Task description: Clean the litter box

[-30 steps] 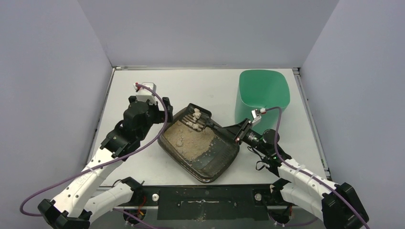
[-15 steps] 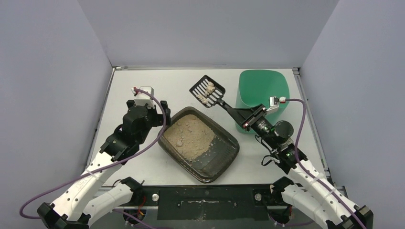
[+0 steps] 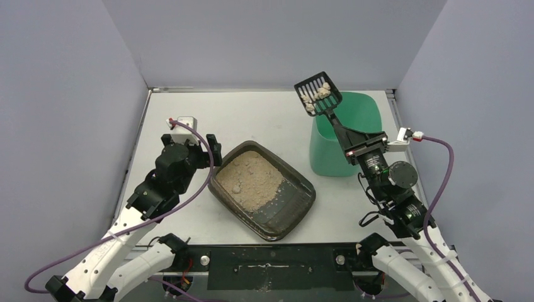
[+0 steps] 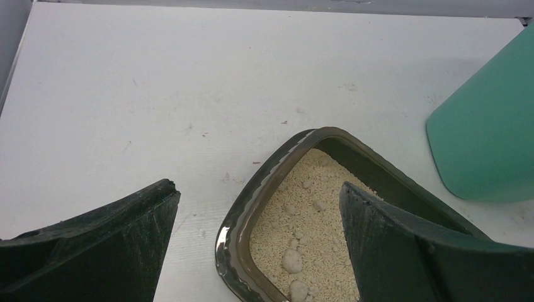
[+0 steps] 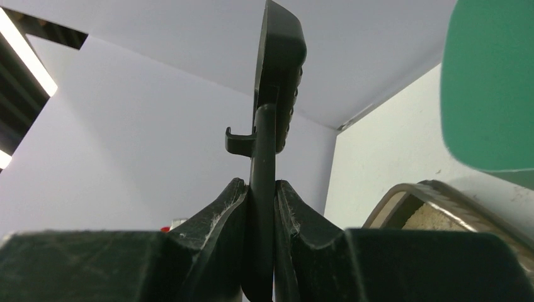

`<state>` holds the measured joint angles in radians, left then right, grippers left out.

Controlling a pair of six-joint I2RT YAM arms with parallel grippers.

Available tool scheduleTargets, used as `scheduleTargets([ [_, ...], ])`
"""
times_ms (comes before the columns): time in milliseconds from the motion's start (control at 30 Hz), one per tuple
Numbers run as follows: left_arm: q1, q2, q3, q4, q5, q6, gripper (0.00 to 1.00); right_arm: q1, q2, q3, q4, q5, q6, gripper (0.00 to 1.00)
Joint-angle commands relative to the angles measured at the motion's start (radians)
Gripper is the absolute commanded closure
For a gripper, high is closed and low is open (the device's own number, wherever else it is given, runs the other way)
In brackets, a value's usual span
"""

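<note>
The litter box [image 3: 296,211], a dark tray of beige granules with a few pale clumps, sits mid-table, and its corner shows in the left wrist view [image 4: 236,217]. My left gripper [image 3: 211,148] is open and empty just left of its far-left corner, its fingers [image 4: 119,233] well above the table. My right gripper [image 3: 354,143] is shut on the handle of the black slotted scoop [image 3: 318,93]. The scoop carries several pale clumps, raised over the left rim of the mint-green bin [image 3: 352,123]. The scoop's edge shows in the right wrist view [image 5: 277,75].
The mint-green bin stands at the back right, right of the tray, also in the left wrist view [image 4: 491,138]. White table [image 3: 252,119] is walled by grey panels on three sides. A black bar with scattered granules runs along the near edge [image 3: 271,267].
My right gripper has lifted the loaded scoop out of the tray and carried it up and right to the bin's left rim. My left gripper has eased slightly back to the left.
</note>
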<state>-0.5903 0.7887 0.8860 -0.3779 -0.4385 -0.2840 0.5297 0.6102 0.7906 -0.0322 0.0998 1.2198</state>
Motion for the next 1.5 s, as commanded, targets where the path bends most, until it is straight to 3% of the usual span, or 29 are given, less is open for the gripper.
scheduleTargets([
  [0, -0.008, -0.024, 0.004, 0.049, -0.018, 0.01, 0.03, -0.005, -0.03, 0.093, -0.139, 0.178, -0.067, 1.0],
  [333, -0.014, -0.029, 0.001, 0.051, -0.023, 0.017, 0.03, -0.006, -0.033, 0.136, -0.326, 0.358, -0.21, 1.0],
  [567, -0.015, -0.026, 0.001, 0.052, -0.025, 0.02, 0.03, -0.007, 0.018, 0.169, -0.413, 0.425, -0.396, 1.0],
  [900, -0.014, -0.019, 0.001, 0.052, -0.03, 0.026, 0.03, -0.006, 0.071, 0.213, -0.41, 0.44, -0.739, 1.0],
  [1467, -0.014, -0.011, 0.001, 0.052, -0.018, 0.028, 0.03, -0.005, 0.18, 0.336, -0.447, 0.281, -1.365, 1.0],
])
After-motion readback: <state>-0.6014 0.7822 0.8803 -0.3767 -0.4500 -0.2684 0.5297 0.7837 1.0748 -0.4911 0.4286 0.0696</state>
